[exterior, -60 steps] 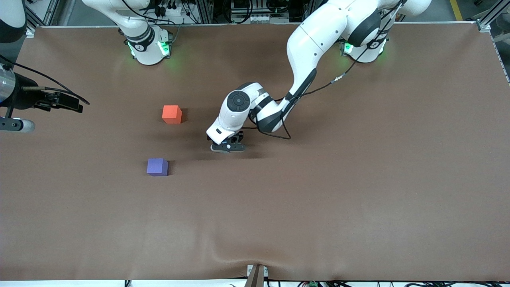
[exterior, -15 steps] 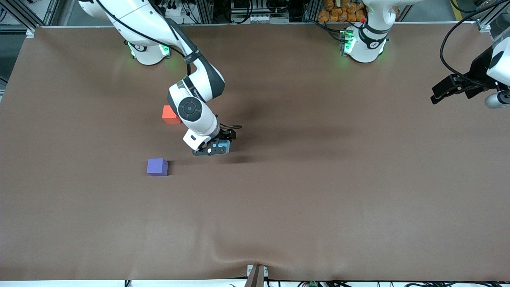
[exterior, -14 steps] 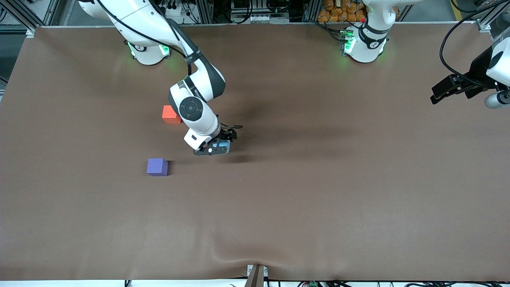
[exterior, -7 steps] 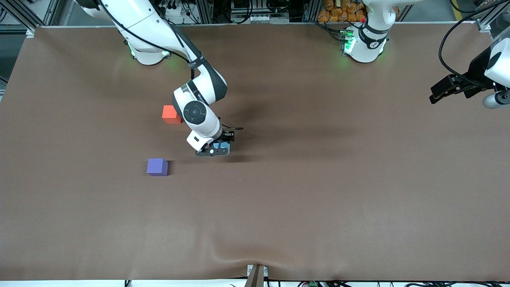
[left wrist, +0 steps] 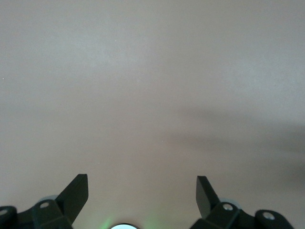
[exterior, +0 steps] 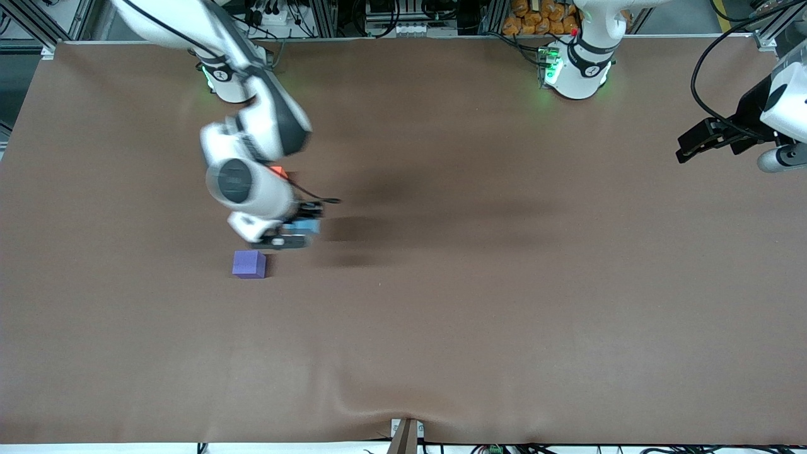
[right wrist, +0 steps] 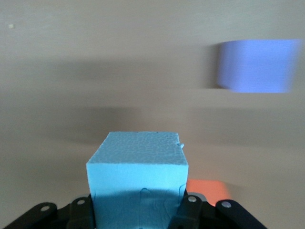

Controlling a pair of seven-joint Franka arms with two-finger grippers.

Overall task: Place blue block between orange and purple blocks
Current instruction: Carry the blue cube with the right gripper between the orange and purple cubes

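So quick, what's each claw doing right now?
Right gripper: closed on the blue block, over the table near the purple block.
Left gripper: open, holding nothing, waiting.

**Right arm reached out, left arm parked**

Right arm extended from its base out over the table, forearm and wrist angled down, smeared by motion in the front view. Right gripper carried low above the table, closed on the blue block, one finger pressed to each side of the cube. Block seated deep between the jaws, its top face level in the right wrist view.

Left arm waited at its own end of the table, wrist raised high, cables looped above it. Left gripper held level, fingers spread wide apart, nothing between them.
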